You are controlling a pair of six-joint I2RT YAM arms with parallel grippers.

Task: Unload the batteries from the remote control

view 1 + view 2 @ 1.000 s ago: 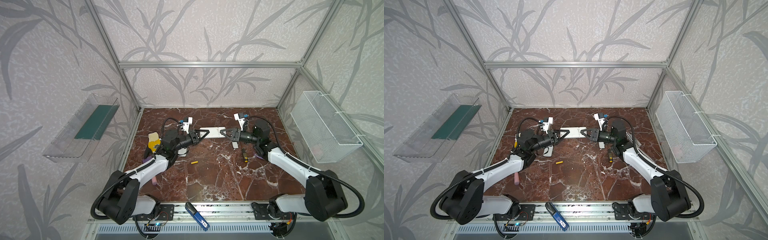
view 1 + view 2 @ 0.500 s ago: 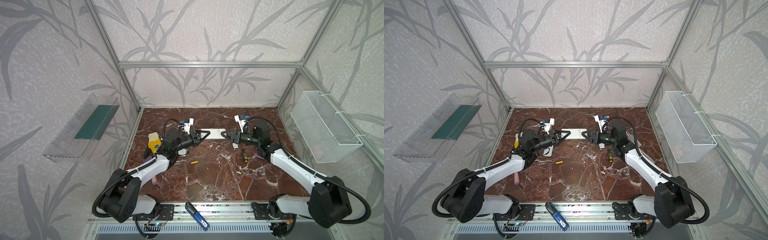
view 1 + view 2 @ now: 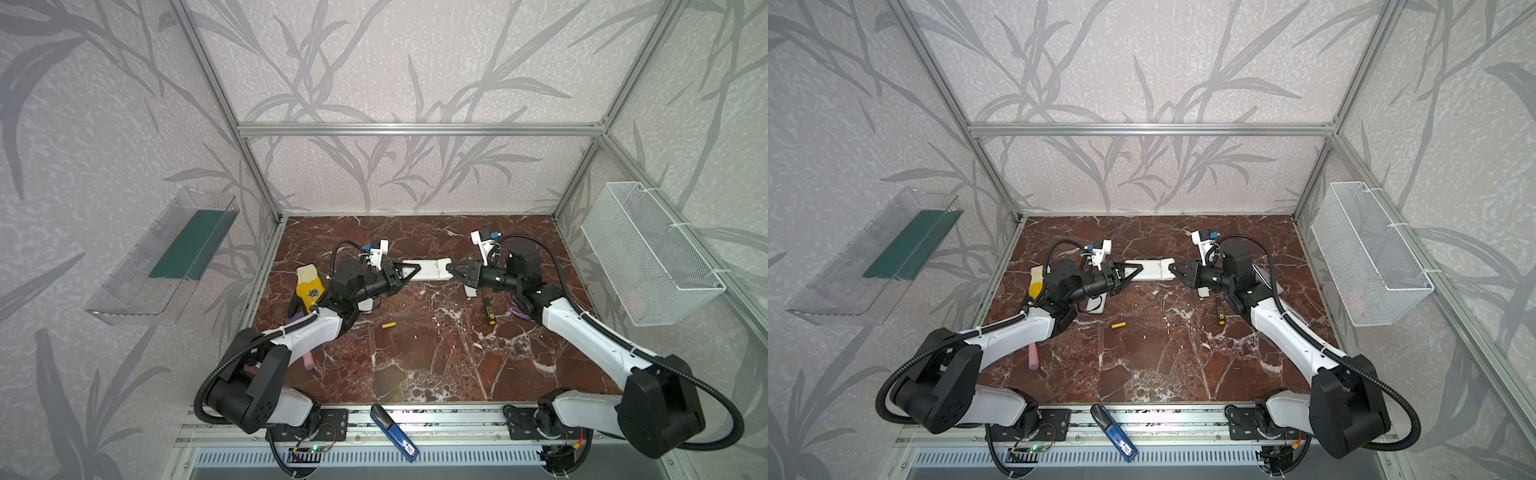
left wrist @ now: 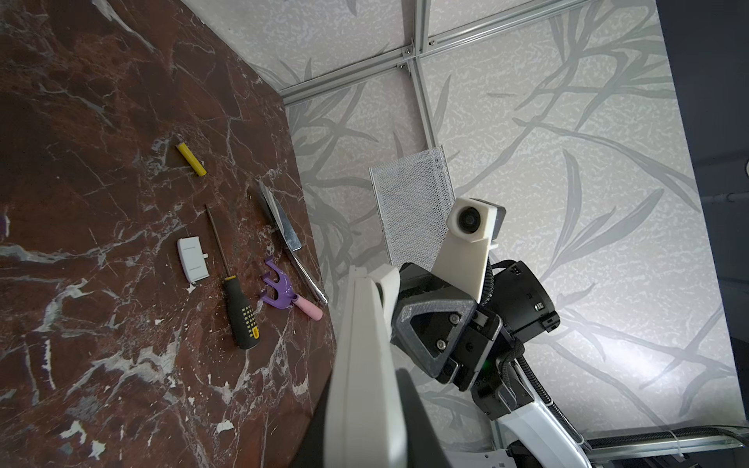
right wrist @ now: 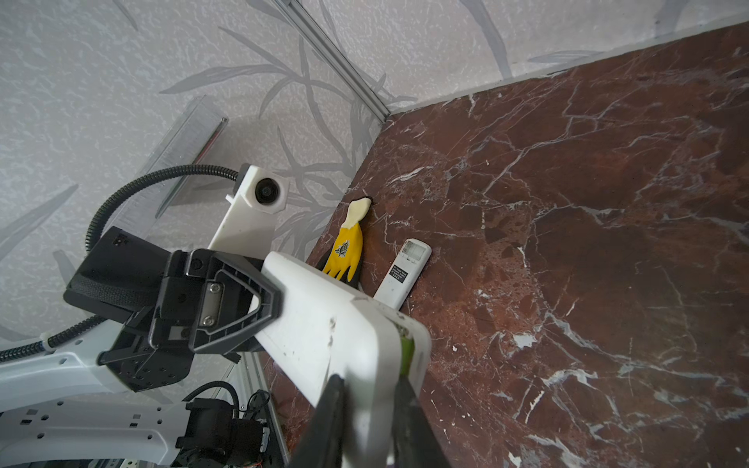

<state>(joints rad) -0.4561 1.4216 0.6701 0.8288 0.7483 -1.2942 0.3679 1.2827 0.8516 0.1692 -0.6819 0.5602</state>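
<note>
Right wrist view, bottom centre: the two dark fingers of my right pincer [image 5: 369, 383] stand a narrow gap apart, straddling the open end of the white remote [image 5: 316, 324]. I cannot tell whether they are pinching anything or only sitting against the shell. Just to the right of them, a light green battery [image 5: 406, 356] shows as a strip in the remote's end compartment.

At centre left of that view, my left pincer [image 5: 271, 304] is clamped across the remote's other end. In both top views the remote hangs between my two arms, above the table [image 3: 415, 365], at upper centre of the marble.

One yellow battery [image 3: 389, 325] lies loose on the table, below and left of the remote. In the left wrist view, the small white battery cover [image 4: 193, 259] lies at centre left, just beside the screwdriver [image 4: 239, 312]. I can see another yellow battery beyond the screwdriver's tip.

I judge the step in hand to be drawing the green battery out of the opened compartment, with at least one battery out and the cover off. Next, my right fingers must land on the battery itself, not the shell. They then need to tip it free of its contacts while my left pincer holds the remote firm. A loose hold there would let the remote twist away.
</note>
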